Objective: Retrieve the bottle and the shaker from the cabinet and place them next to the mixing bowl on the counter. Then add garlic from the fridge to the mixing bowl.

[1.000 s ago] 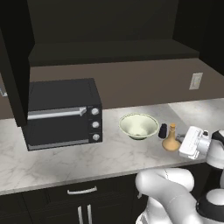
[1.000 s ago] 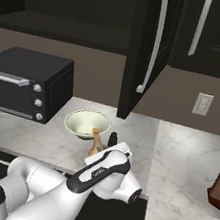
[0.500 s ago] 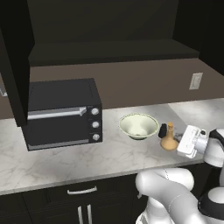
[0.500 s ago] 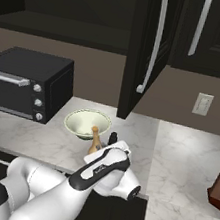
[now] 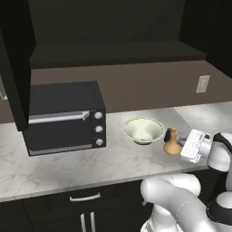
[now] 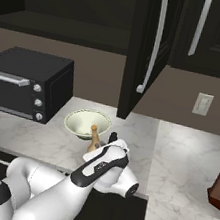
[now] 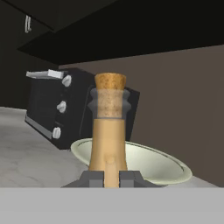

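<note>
- Bottle (image 7: pixel 108 131): tan-orange, cork-topped, standing upright on the counter (image 5: pixel 68 163), just right of the mixing bowl (image 5: pixel 143 130).
- Gripper (image 7: pixel 111 178): at the lower part of the bottle's neck, its two dark finger tips pinching the bottle from either side.
- Mixing bowl: pale cream-green, on the marbled counter, between the bottle and the black toaster oven (image 5: pixel 65 117) to its left.
- Shaker (image 5: pixel 172 132): a small dark shape just behind the bottle.
- Cabinet (image 5: pixel 113 50): dark shelf above the counter, door (image 6: pixel 148 47) standing open.
</note>
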Robot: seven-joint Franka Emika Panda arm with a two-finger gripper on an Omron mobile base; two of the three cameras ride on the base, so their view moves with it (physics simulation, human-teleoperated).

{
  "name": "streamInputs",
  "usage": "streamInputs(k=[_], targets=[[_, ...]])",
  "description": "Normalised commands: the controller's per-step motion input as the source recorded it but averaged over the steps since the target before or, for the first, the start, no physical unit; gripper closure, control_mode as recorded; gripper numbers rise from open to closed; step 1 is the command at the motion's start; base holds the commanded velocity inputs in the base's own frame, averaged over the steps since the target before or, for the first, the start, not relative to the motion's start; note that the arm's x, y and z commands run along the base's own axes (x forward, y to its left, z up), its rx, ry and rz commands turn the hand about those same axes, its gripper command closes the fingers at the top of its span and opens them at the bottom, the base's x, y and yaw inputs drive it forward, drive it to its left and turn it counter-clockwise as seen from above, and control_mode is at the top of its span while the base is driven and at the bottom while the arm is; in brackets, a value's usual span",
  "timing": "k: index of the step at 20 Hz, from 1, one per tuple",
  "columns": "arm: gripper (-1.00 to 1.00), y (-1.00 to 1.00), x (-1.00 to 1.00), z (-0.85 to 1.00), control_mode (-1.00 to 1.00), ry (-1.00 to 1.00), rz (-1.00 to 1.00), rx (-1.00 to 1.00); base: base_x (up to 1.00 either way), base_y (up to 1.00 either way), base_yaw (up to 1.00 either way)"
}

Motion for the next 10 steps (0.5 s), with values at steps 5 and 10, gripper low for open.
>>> streamInputs(k=[5,10], targets=[[1.0,0.07,0.11,-0.09,-1.0,0.0,0.0,0.0,0.0,0.0,0.0],[1.0,0.0,0.09,-0.33,-1.0,0.0,0.0,0.0,0.0,0.0,0.0]])
